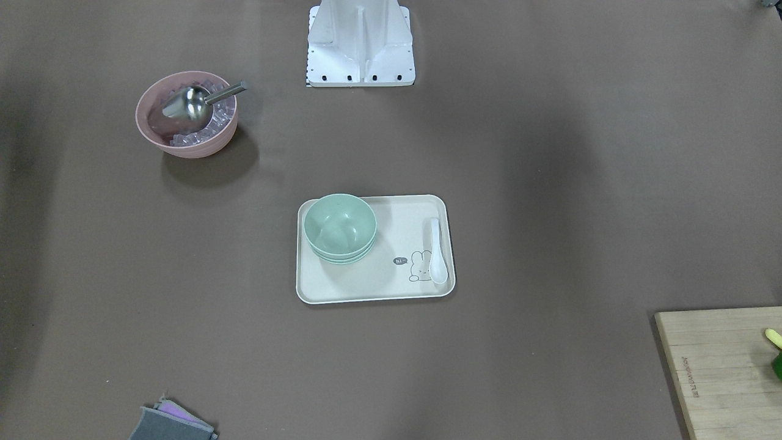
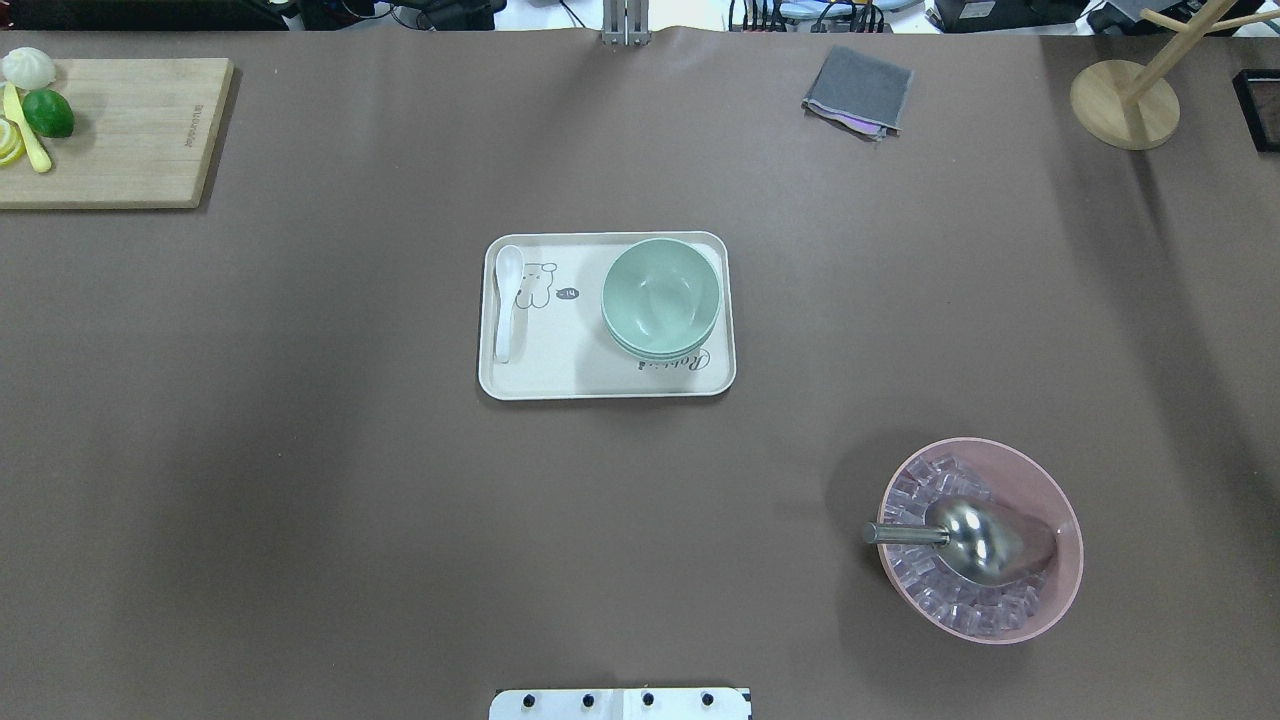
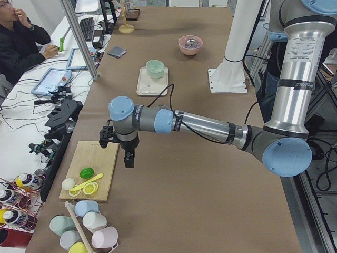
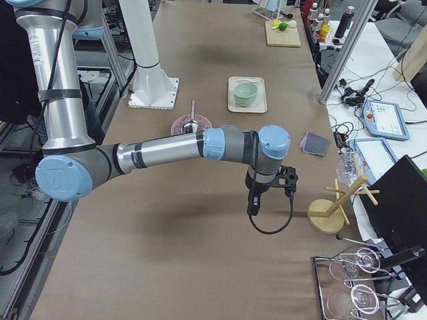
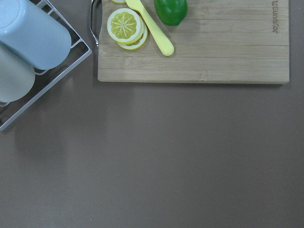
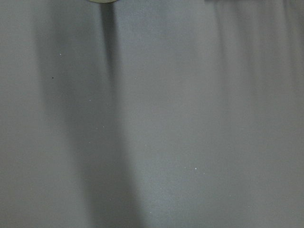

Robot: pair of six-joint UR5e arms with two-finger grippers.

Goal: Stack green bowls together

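Note:
The green bowls (image 1: 339, 227) sit nested in one stack on the robot's right half of a cream tray (image 1: 379, 287). The stack also shows in the overhead view (image 2: 661, 297) and small in both side views (image 3: 155, 67) (image 4: 245, 92). My left gripper (image 3: 128, 161) hangs over the table beside the cutting board, far from the tray. My right gripper (image 4: 252, 207) hangs over bare table near the wooden stand, also far from the tray. Both grippers show only in the side views, so I cannot tell whether they are open or shut.
A white spoon (image 2: 507, 300) lies on the tray's other half. A pink bowl (image 2: 1070, 560) with ice and a metal scoop (image 2: 960, 535) stands near the robot's right. A cutting board (image 2: 130, 130) with lime and lemon, a grey cloth (image 2: 858, 90) and a wooden stand (image 2: 1125, 105) line the far edge.

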